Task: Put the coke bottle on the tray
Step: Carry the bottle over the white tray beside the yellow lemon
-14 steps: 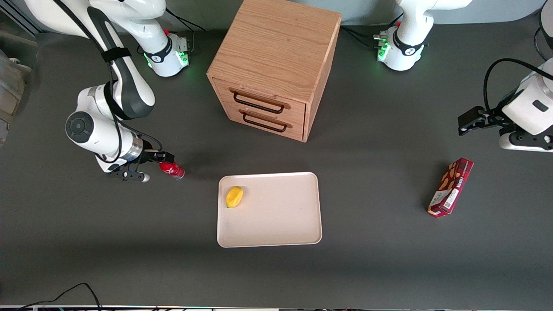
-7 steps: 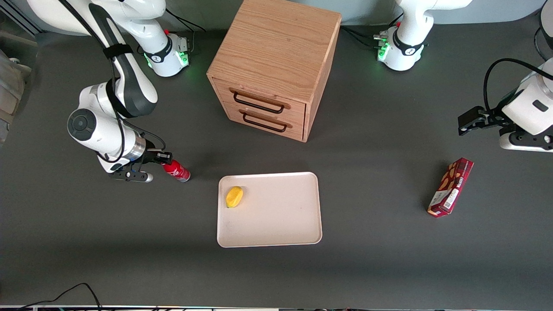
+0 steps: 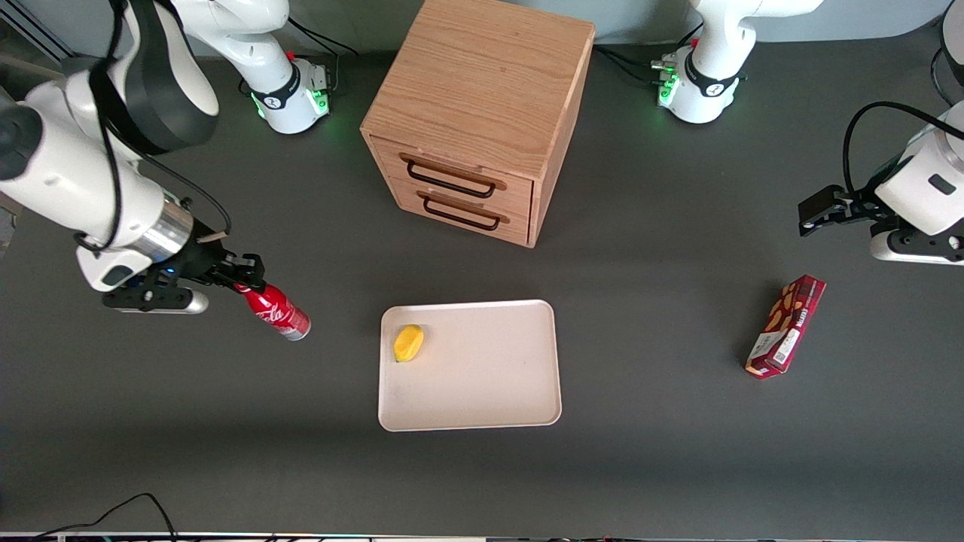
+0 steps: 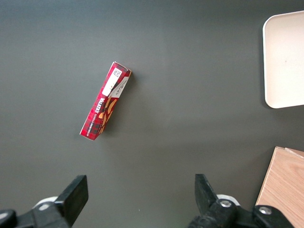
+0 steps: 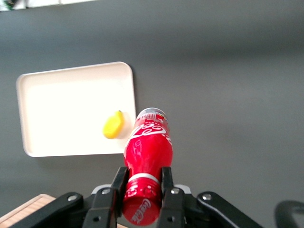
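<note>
Front view has the gripper (image 3: 242,272) up off the desk (image 3: 678,467) at the working arm's end, clamped around the neck of the coke bottle (image 3: 273,312) just under the cap. So the fingers are closed most of the way, with only the bottle's neck between them. The bottle isn't hanging straight down; it's tilted, cap end in the gripper and silvery base poking out toward the tray (image 3: 482,406). Its long axis runs roughly from the gripper toward the tray, angling a bit nearer the front camera as it goes.

Wrist cam backs that up: the coke bottle (image 5: 147,156) sticks straight out from the gripper (image 5: 142,190), base pointing at the tray (image 5: 61,128), and it looks held in the air with the desk well below.

What matters for the next move is that the tray sits sideways from the bottle, toward the middle of the desk and a little nearer the front camera, not under it yet. A lemon-looking yellow thing (image 3: 408,342) sits in the tray corner closest to the bottle, so the drop spot probably wants to be past it, on the bare part. With that tilt, the base would likely land first.
</note>
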Tool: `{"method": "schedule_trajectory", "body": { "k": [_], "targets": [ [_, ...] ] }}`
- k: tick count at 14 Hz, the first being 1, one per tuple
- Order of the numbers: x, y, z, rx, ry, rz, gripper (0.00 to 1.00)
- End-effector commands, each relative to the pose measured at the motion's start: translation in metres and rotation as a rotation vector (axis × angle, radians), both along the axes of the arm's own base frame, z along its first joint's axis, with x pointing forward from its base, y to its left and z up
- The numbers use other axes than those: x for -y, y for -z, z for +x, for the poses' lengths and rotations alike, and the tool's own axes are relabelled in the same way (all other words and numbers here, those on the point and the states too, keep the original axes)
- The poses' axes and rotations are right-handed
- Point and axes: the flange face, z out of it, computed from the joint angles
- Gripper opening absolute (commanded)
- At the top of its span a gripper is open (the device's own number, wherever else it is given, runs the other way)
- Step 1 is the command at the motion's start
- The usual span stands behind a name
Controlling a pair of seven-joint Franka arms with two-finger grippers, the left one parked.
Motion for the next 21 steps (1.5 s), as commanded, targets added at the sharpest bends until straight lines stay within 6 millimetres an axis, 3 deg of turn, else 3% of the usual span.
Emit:
{"method": "schedule_trajectory", "body": {
  "k": [1,3,5,11,15,19,21],
  "targets": [
    [-0.052,0.013,0.046,-0.062,0.027,-0.012,0.00],
    [-0.084,0.043,0.066,-0.108,0.037,-0.006,0.00],
    [-0.112,0.082,0.071,-0.142,0.044,-0.030,0.00],
    [-0.149,0.166,0.098,-0.088,0.064,-0.044,0.00],
    [-0.145,0.199,0.110,-0.063,0.077,-0.045,0.00],
    [-0.149,0.229,0.110,-0.104,0.085,-0.023,0.00],
    [-0.151,0.234,0.110,-0.111,0.093,0.004,0.00]
  ]
}}
